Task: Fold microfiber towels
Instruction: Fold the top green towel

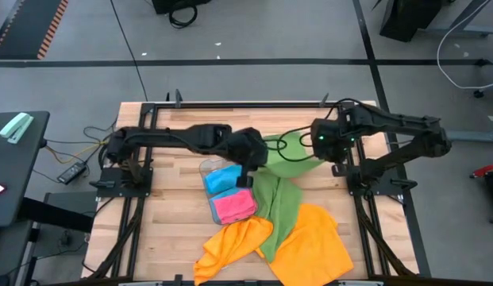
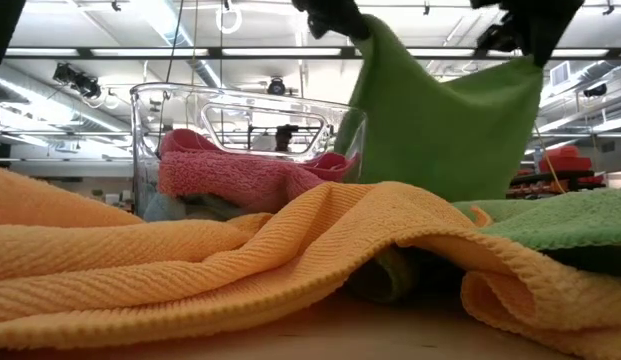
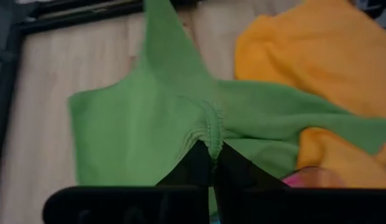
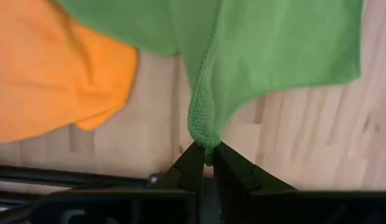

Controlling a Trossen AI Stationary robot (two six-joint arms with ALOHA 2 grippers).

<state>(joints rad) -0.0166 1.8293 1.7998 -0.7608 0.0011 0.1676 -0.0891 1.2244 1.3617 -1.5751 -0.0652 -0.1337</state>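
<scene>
A green microfiber towel (image 1: 279, 199) hangs between my two grippers over the middle of the table. Another green towel lies on two orange towels (image 1: 310, 246) near the front edge. My left gripper (image 1: 260, 152) is shut on the hanging towel's left upper end and my right gripper (image 1: 324, 155) is shut on its right upper end. In the low view the green towel (image 2: 440, 120) hangs like a sheet behind an orange towel (image 2: 190, 260). A folded blue towel (image 1: 224, 178) and a folded pink towel (image 1: 234, 205) lie in a clear tray. My left gripper pinches a bunched piece of the green towel's stitched hem (image 3: 211, 134) between its two fingers, coming slantwise from above on the table's left side. The cloth spreads away below the fingers and hangs slack. My right gripper pinches a rolled corner of the green towel (image 4: 204, 134) between its two fingers, from above, pointing down. The towel hangs below it, with the top edge sagging toward the other gripper.
The clear plastic tray (image 1: 208, 167) stands left of centre, right beside my left gripper. The orange towels lie crumpled across the front of the table. Bare wood (image 1: 167, 199) shows at the left and along the far edge (image 1: 230, 115). Dark arm frames run along both sides.
</scene>
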